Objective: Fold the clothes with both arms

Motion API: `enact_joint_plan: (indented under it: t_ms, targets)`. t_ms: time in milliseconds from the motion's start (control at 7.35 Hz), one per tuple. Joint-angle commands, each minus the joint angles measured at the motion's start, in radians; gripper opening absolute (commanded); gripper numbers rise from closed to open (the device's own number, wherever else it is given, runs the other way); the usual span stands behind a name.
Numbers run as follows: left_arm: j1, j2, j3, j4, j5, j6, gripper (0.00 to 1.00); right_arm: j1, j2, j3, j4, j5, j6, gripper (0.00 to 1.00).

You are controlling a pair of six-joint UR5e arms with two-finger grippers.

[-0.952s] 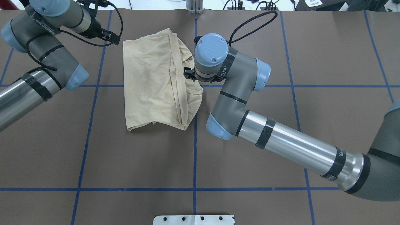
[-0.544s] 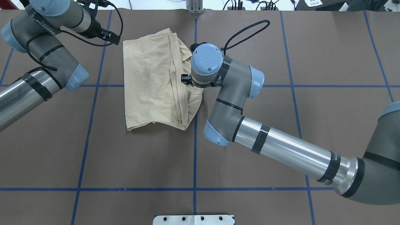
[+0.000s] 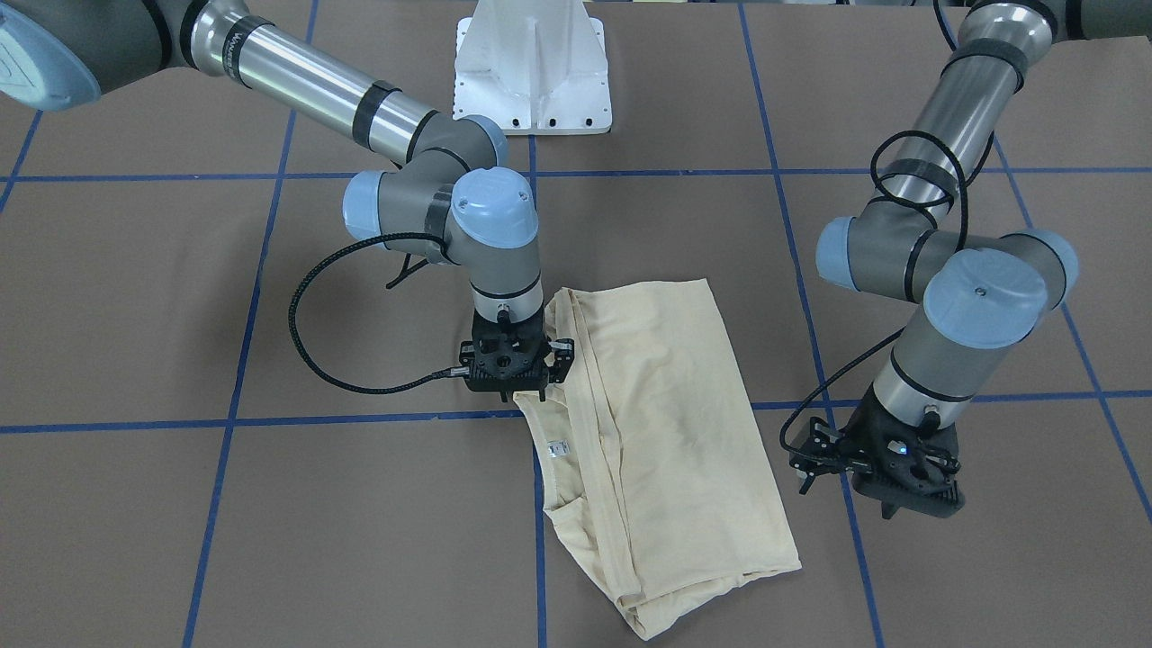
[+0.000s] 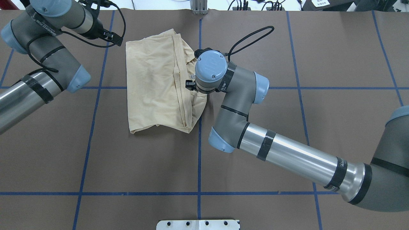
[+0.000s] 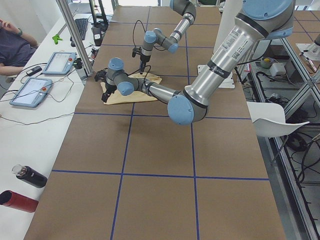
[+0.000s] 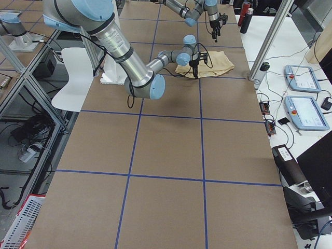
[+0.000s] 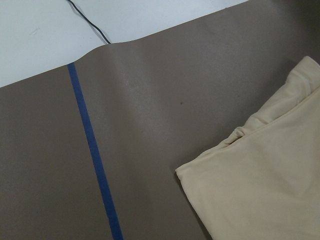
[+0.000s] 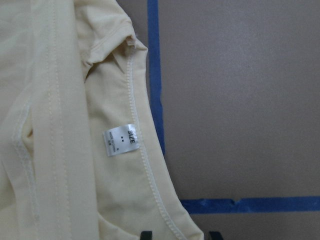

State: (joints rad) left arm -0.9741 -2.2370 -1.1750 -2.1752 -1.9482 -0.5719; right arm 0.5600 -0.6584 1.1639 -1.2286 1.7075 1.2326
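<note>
Right wrist-mounted view: the right gripper (image 8: 180, 235) has its jaws apart over the T-shirt (image 8: 65, 125) neckline, so closing may catch only 1 layer; the left gripper (image 3: 900, 499) is wide open.

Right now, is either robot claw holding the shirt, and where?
Nothing is held. The right claw hangs open over the shirt's neck edge by the label; the left claw is beside the shirt, over bare table.

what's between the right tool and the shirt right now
Nothing visible. The right tool hangs directly over the shirt at its neck edge, close to the white label, jaws apart. Only bare table and blue tape lie beside that edge.
</note>
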Motion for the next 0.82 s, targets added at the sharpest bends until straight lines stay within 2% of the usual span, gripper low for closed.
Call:
enact_joint_plan:
  t_ms: [0, 136, 272, 680]
  targets:
    - [0.0, -0.001, 0.002, 0.0, 0.0, 0.001, 1.0, -0.005, -0.001, -0.006, 0.0, 0.0, -0.002, 0.42]
    - [0.002, -0.001, 0.002, 0.0, 0.0, 0.001, 1.0, -0.005, 0.0, -0.006, 0.0, 0.001, -0.002, 0.3]
    - [0.002, 0.0, 0.002, 0.0, 0.0, 0.001, 1.0, -0.005, 0.0, -0.004, -0.002, 0.001, -0.013, 0.0]
    - [0.002, 0.0, 0.0, 0.0, 0.0, 0.0, 1.0, -0.002, -0.03, 0.04, -0.002, 0.01, -0.041, 0.0]
